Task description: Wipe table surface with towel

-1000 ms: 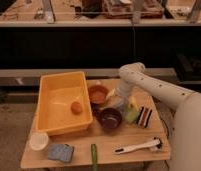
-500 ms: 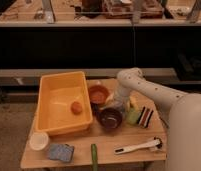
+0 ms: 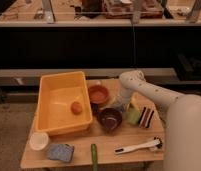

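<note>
The table surface (image 3: 129, 135) is a light brown wooden top carrying dishes and cleaning things. My white arm comes in from the right, bends above the back edge and points down. The gripper (image 3: 119, 105) hangs low just behind the dark bowl (image 3: 110, 119) and to the right of the orange bowl (image 3: 98, 93). A small greyish patch right under the gripper looks like the towel (image 3: 115, 107). The gripper covers most of it, and I cannot tell whether the two touch.
A yellow tub (image 3: 54, 125) with an orange ball (image 3: 76, 107) fills the left side. A yellow-green sponge (image 3: 133, 116) and a striped block (image 3: 146, 116) lie right of the gripper. Along the front are a white cup (image 3: 39, 140), a blue-grey speckled pad (image 3: 60, 152), a green stick (image 3: 94, 157) and a white brush (image 3: 139, 146).
The arm's wrist has sunk a little, bringing the gripper down between the two bowls. Nothing else on the table has moved.
</note>
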Controlling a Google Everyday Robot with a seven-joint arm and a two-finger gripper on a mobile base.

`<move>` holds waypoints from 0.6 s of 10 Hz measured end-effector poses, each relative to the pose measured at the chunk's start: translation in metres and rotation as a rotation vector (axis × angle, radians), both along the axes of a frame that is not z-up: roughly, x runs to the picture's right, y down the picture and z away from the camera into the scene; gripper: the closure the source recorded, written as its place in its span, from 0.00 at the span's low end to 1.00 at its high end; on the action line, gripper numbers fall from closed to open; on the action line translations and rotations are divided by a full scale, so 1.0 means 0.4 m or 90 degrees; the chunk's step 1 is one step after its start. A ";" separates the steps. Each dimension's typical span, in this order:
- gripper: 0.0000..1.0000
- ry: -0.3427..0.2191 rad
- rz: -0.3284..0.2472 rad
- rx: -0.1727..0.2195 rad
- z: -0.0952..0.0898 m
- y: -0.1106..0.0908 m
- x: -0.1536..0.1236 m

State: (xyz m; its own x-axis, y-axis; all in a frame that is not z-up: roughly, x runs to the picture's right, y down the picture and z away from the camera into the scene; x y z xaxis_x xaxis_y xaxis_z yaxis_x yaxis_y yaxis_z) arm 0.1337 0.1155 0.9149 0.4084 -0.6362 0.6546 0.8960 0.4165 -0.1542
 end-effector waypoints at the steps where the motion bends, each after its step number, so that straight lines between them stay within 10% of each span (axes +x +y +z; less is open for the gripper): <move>1: 0.67 0.004 0.006 -0.004 0.006 0.001 0.005; 6: 0.84 0.019 0.008 -0.007 0.038 -0.030 0.011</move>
